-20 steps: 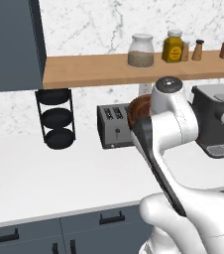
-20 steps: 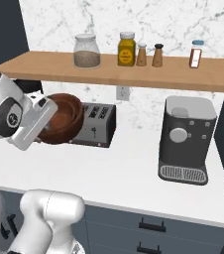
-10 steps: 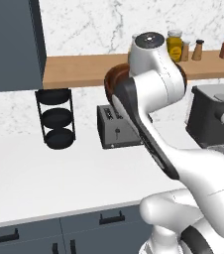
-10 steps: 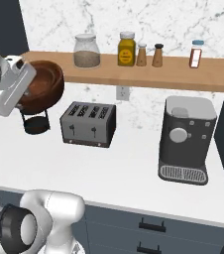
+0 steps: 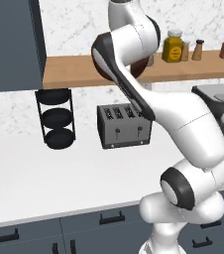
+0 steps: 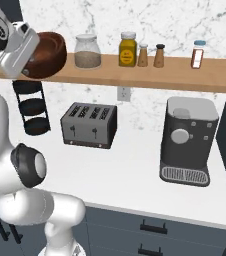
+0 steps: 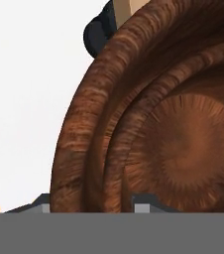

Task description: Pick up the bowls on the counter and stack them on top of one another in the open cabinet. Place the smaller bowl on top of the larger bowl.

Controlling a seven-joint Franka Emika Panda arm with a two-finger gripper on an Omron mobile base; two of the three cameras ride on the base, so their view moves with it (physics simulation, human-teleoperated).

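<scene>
Bowl point(image 6: 46, 52) gripped at its rim by hand point(image 6: 22, 62), raised beside wooden shelf point(image 6: 135, 76); likely the larger bowl

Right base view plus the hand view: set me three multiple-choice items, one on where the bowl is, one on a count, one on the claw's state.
1. Where is the bowl?
A. On the counter beside the toaster
B. Held up at shelf height, left of the glass jar
C. On the coffee machine

2. How many slots does the toaster have?
A. Two
B. Four
C. Six

3. What is the claw doing?
A. Shut on the bowl
B. Open above the toaster
C. Gripping the rack

Key: 1 B, the bowl hangs level with the wooden shelf, beside the glass jar. 2 B, four slots show on top. 3 A, the hand view has the bowl's rim right at the fingertips.
</scene>
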